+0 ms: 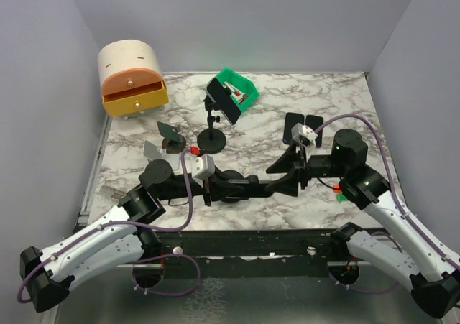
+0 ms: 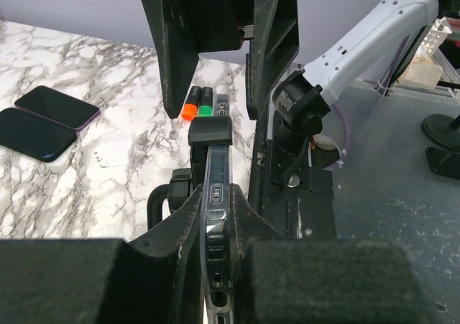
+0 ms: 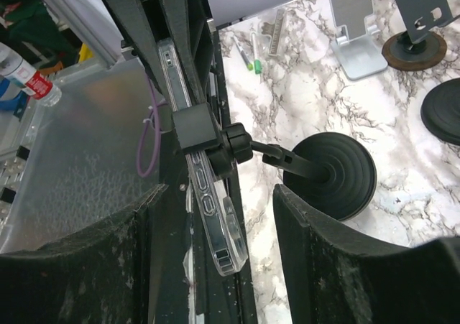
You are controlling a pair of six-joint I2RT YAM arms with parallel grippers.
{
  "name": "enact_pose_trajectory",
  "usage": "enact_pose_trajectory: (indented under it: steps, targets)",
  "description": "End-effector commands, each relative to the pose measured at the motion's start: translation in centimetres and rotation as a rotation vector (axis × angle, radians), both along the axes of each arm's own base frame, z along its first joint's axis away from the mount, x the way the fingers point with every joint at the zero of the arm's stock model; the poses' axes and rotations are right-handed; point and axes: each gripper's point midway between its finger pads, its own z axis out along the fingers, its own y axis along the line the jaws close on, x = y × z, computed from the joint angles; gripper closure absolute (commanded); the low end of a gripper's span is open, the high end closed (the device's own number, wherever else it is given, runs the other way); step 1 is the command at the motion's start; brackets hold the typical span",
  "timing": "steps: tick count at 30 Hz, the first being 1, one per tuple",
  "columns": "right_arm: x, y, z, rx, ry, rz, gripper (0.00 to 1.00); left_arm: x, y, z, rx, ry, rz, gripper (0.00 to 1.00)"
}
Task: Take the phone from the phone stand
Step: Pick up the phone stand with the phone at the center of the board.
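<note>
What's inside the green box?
Something small, red and white, lies in the green box, too small to name. The black phone on a stand in front covers part of it.

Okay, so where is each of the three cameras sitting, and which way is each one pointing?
Top external: above and behind the bases, looking down on the marble table; the left arm and right arm both show.
Left wrist: on the left arm, looking along the left gripper, shut on the phone; the right arm shows beyond.
Right wrist: on the right arm, looking along the open right gripper at the clamp and stand base.
Shared: both wrist views show the clamped phone edge-on, from opposite ends.
</note>
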Motion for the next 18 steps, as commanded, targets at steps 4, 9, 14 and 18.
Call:
enact_pose_trajectory:
  steps: [4, 9, 14, 18]
  targets:
    - [-0.1, 0.4, 0.3, -0.021, -0.018, 0.015, 0.41, -0.9, -0.1, 6.9, -0.164, -0.167, -0.052, 1.0]
    - [-0.6, 0.6, 0.0, -0.029, -0.003, 0.036, 0.42, -0.7, -0.3, 7.5, -0.167, -0.169, -0.052, 1.0]
    - [-0.2, 0.8, -0.8, -0.056, 0.017, 0.014, 0.45, -0.4, -0.4, 8.0, -0.178, -0.172, -0.041, 1.0]
    - [0.2, 0.9, -1.3, -0.07, 0.033, -0.008, 0.57, -0.3, -0.5, 8.2, -0.191, -0.167, -0.032, 1.0]
